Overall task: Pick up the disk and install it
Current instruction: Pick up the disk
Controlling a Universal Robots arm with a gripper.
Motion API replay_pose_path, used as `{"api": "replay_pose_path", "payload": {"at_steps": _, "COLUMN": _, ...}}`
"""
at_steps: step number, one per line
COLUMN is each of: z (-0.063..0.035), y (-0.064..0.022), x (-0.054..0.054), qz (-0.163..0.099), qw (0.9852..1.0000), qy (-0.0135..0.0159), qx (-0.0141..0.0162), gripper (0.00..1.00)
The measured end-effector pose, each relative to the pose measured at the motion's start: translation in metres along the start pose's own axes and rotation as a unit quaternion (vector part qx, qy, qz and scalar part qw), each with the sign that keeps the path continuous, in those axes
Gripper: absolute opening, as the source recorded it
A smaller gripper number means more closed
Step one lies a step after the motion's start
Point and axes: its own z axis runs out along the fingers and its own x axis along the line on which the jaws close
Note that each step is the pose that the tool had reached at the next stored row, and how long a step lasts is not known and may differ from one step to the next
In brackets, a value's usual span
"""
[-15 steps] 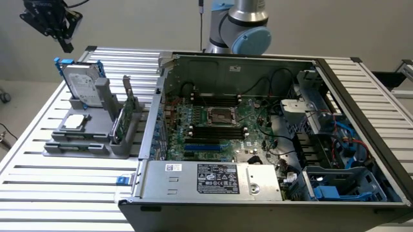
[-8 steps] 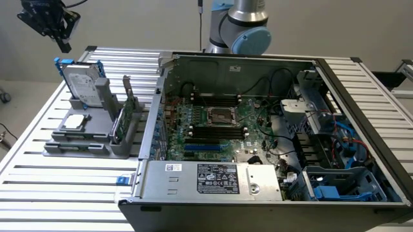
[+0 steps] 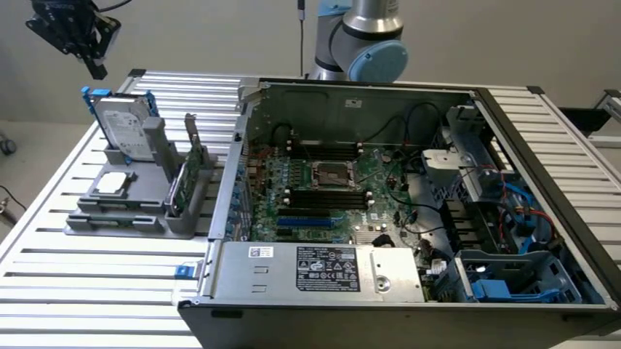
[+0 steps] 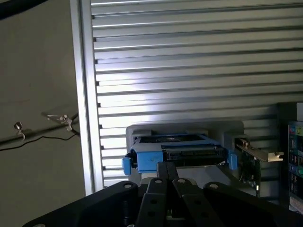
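Pincer: we found the pincer (image 3: 97, 70) clenched, fingers pressed together, nothing in its grip.
Pincer posn: it hung above the disk (image 3: 124, 122), clear of it, no contact noted.
Disk: it stood upright on edge in the far slot of a grey holder (image 3: 136, 214), w/ blue carrier frame along its edges and the silver face showing in the ext. view.
Wrist view: we saw the disk's (image 4: 177, 153) upper edge, blue tabs at both ends, just ahead of the closed pincer (image 4: 166, 166).
Holder: it sat on the slatted table (image 3: 87, 291) at the exterior view's left, just beside the open PC case (image 3: 359, 102).
Other parts: a small silver chip (image 3: 112, 183) lay flat on the holder near the disk's foot; a green circuit card (image 3: 187, 178) stood on edge at the holder's case side.
Case: lid off, mainboard (image 3: 330, 182) exposed.
Arm: its base (image 3: 364, 36) stood behind the case.
Task status: disk not lifted, not in case.
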Motion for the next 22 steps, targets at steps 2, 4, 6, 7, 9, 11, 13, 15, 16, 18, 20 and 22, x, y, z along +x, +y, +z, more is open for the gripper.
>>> {"api": "replay_pose_path", "payload": {"at_steps": 2, "z": 0.0, "y": 0.0, "x": 0.0, "qz": 0.0, "qw": 1.0, "qy": 0.0, "qx": 0.0, "gripper": 0.11}}
{"api": "replay_pose_path", "payload": {"at_steps": 4, "z": 0.0, "y": 0.0, "x": 0.0, "qz": 0.0, "qw": 1.0, "qy": 0.0, "qx": 0.0, "gripper": 0.11}}
{"api": "replay_pose_path", "payload": {"at_steps": 6, "z": 0.0, "y": 0.0, "x": -0.0001, "qz": -0.006, "qw": 1.0, "qy": 0.0002, "qx": 0.0, "gripper": 0.11}}
{"api": "replay_pose_path", "payload": {"at_steps": 7, "z": 0.0, "y": 0.0001, "x": 0.0, "qz": -0.013, "qw": 0.9999, "qy": 0.0005, "qx": -0.0001, "gripper": 0.11}}
{"api": "replay_pose_path", "payload": {"at_steps": 9, "z": 0.0, "y": 0.0, "x": -0.0001, "qz": -0.031, "qw": 0.9995, "qy": 0.001, "qx": -0.0003, "gripper": 0.11}}
{"api": "replay_pose_path", "payload": {"at_steps": 11, "z": 0.0, "y": 0.0001, "x": -0.0001, "qz": -0.049, "qw": 0.9988, "qy": 0.0016, "qx": -0.0004, "gripper": 0.11}}
{"api": "replay_pose_path", "payload": {"at_steps": 13, "z": 0.0, "y": 0.0, "x": -0.0001, "qz": -0.067, "qw": 0.9977, "qy": 0.0024, "qx": -0.0006, "gripper": 0.11}}
{"api": "replay_pose_path", "payload": {"at_steps": 15, "z": 0.0, "y": 0.0, "x": -0.0001, "qz": -0.086, "qw": 0.9963, "qy": 0.0031, "qx": -0.0007, "gripper": 0.11}}
{"api": "replay_pose_path", "payload": {"at_steps": 16, "z": 0.0, "y": 0.0, "x": -0.0001, "qz": -0.094, "qw": 0.9955, "qy": 0.0035, "qx": -0.0008, "gripper": 0.11}}
{"api": "replay_pose_path", "payload": {"at_steps": 18, "z": 0.0, "y": 0.0, "x": -0.0001, "qz": -0.112, "qw": 0.9937, "qy": 0.0042, "qx": -0.0009, "gripper": 0.11}}
{"api": "replay_pose_path", "payload": {"at_steps": 20, "z": 0.0, "y": 0.0, "x": -0.0001, "qz": -0.13, "qw": 0.9915, "qy": 0.005, "qx": -0.0011, "gripper": 0.11}}
{"api": "replay_pose_path", "payload": {"at_steps": 22, "z": 0.0, "y": 0.0, "x": -0.0001, "qz": -0.149, "qw": 0.9889, "qy": 0.0057, "qx": -0.0012, "gripper": 0.11}}
